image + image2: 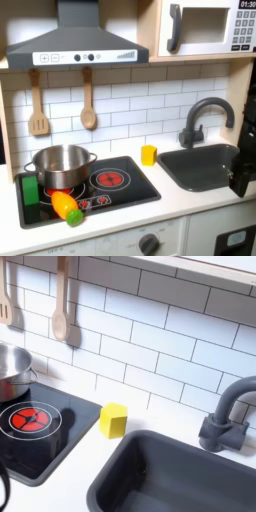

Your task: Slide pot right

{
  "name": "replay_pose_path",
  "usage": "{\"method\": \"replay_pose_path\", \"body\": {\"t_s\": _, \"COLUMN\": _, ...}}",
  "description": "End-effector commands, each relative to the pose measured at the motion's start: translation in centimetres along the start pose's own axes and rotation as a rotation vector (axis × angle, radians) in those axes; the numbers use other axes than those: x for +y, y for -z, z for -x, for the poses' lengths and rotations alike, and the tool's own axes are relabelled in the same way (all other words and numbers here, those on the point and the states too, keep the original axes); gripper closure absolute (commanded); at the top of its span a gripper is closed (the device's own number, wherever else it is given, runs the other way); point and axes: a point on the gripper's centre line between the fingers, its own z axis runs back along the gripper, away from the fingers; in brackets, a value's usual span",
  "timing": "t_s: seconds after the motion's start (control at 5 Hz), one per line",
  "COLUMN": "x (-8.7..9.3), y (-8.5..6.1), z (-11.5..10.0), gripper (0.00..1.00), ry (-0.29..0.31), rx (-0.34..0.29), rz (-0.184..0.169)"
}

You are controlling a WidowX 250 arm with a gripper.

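White-tiled toy kitchen, pale tabletop (175, 205) carrying a black two-burner stove (120, 195). Going left to right in the first exterior view: green block (31, 189), then the pot (61, 165) on the left burner, a toy carrot (67, 207) just in front. We judge the pot light, rigid and slick-walled, so it should slide easily on the glossy stove; best hold looks like the rim or a side handle. Next: yellow block (148, 154), sink (205, 165), faucet (200, 118). Microwave keypad (244, 27) print unreadable. Dark shape at the first exterior view's right edge may be the tool; we can't tell its state.

White counter (180, 205) – stovetop (120, 190), sink (200, 165) (inset), yellow block (148, 154)
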Motion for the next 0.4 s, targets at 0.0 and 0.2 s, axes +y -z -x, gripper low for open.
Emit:
{"method": "replay_pose_path", "body": {"t_s": 0.0, "x": 0.0, "y": 0.0, "z": 0.0, "gripper": 0.0, "ry": 0.0, "rx": 0.0, "rz": 0.0}}
{"method": "replay_pose_path", "body": {"t_s": 0.2, "x": 0.9, "y": 0.5, "z": -1.8, "gripper": 0.0, "ry": -0.008, "rx": -0.009, "rz": -0.01}}
